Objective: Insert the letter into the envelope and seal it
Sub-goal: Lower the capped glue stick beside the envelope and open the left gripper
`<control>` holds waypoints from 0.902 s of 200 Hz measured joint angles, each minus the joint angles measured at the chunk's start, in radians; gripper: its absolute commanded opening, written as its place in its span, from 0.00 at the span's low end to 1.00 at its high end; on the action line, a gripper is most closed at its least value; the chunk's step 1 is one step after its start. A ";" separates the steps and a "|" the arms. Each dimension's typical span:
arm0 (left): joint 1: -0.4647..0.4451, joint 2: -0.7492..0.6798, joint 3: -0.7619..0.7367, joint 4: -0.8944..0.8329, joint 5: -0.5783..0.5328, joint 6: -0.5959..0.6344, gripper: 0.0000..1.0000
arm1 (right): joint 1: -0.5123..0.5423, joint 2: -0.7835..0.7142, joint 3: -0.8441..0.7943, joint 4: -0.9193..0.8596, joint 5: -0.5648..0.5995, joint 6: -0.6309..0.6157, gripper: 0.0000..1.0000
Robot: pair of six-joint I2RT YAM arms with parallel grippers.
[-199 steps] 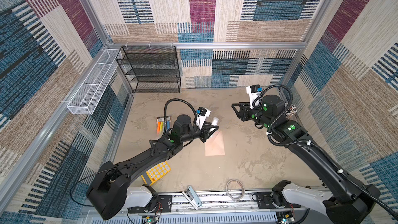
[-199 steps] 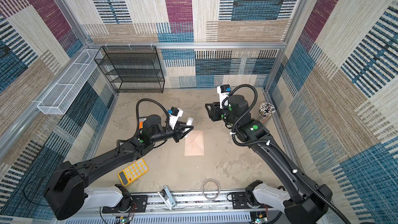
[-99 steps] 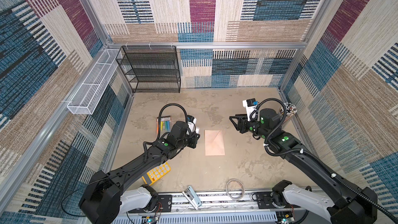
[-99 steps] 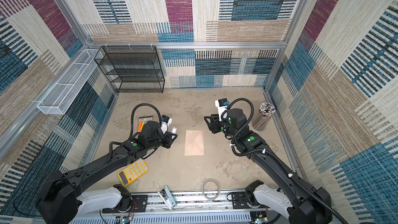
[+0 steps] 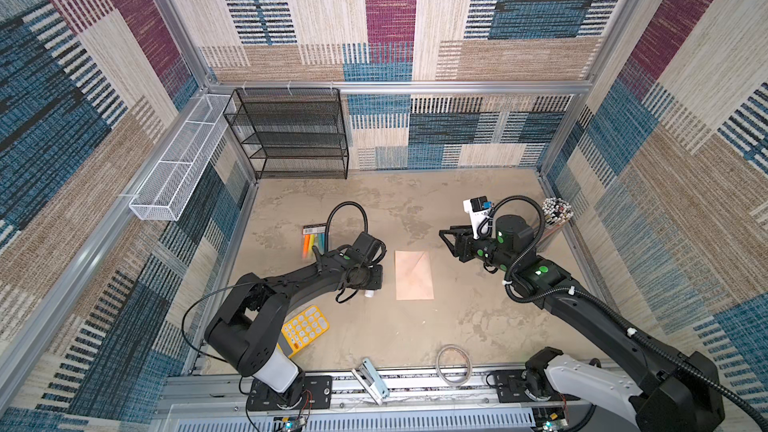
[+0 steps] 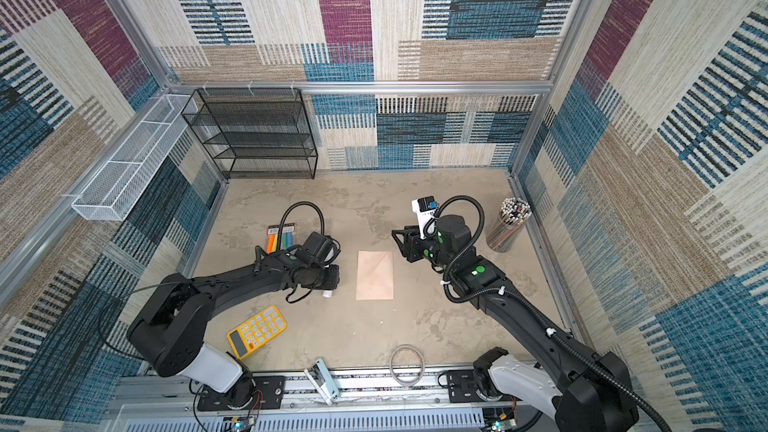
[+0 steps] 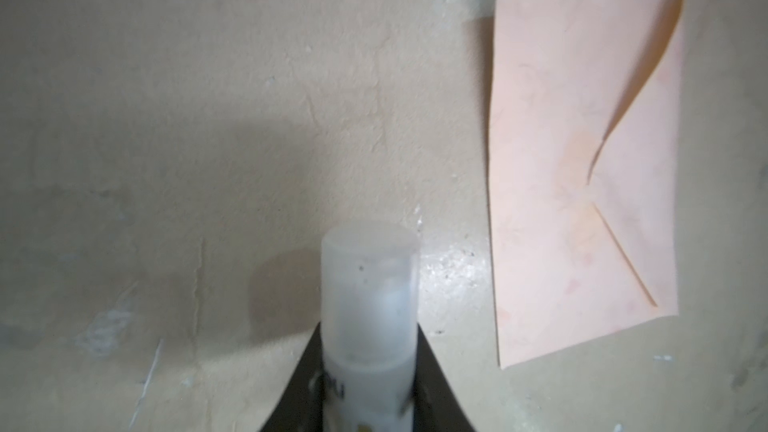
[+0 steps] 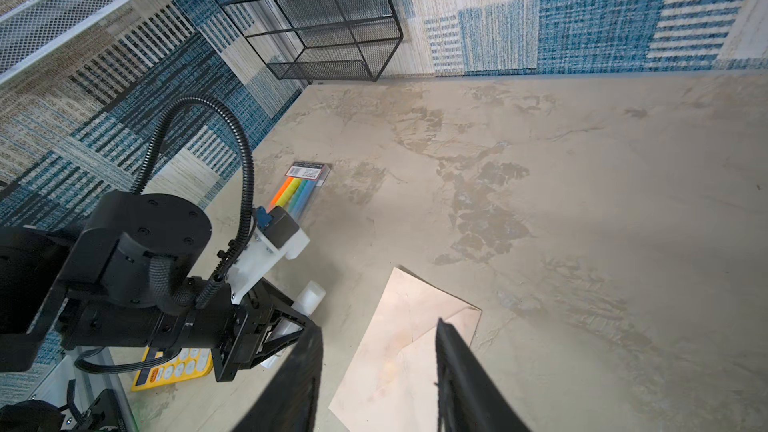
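Note:
The pale peach-pink envelope point(image 5: 413, 275) point(image 6: 375, 275) lies flat mid-table with its flap folded down over the back point(image 7: 582, 180) point(image 8: 407, 351). The letter does not show in any view. Just left of the envelope and low over the table, my left gripper point(image 5: 371, 281) point(image 6: 330, 281) point(image 7: 369, 328) is shut on a white translucent glue stick point(image 7: 370, 284) point(image 8: 309, 295) whose capped end points toward the table's far side. My right gripper point(image 5: 451, 245) point(image 6: 401, 246) point(image 8: 378, 326) hovers open and empty by the envelope's far right corner.
A yellow calculator point(image 5: 305, 328) lies near the left arm's base, and a pack of coloured highlighters point(image 5: 313, 238) lies behind the left gripper. A black mesh shelf point(image 5: 291, 135) stands at the back left. A cup of pencils point(image 5: 555, 218) is at the right wall. A tape ring point(image 5: 454, 365) and a stapler point(image 5: 370, 380) lie at the front edge.
My left gripper has drawn back leftward off the envelope's edge and sunk lower, still holding the glue stick. My right gripper has come down and nearer, then held still.

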 measured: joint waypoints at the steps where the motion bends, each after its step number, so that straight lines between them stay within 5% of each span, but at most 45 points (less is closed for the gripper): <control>1: 0.000 0.002 0.001 0.000 0.000 0.000 0.05 | 0.000 0.000 0.000 0.000 0.000 0.000 0.48; 26: -0.001 0.041 0.006 -0.003 -0.009 -0.013 0.11 | 0.000 0.001 -0.004 0.002 0.000 -0.004 0.48; 94: -0.007 0.030 -0.010 0.020 -0.003 -0.024 0.50 | 0.000 0.001 -0.004 0.003 0.013 -0.019 0.48; 180: -0.005 -0.027 0.027 -0.015 0.018 -0.026 0.64 | 0.000 -0.011 0.001 0.013 0.097 -0.073 0.53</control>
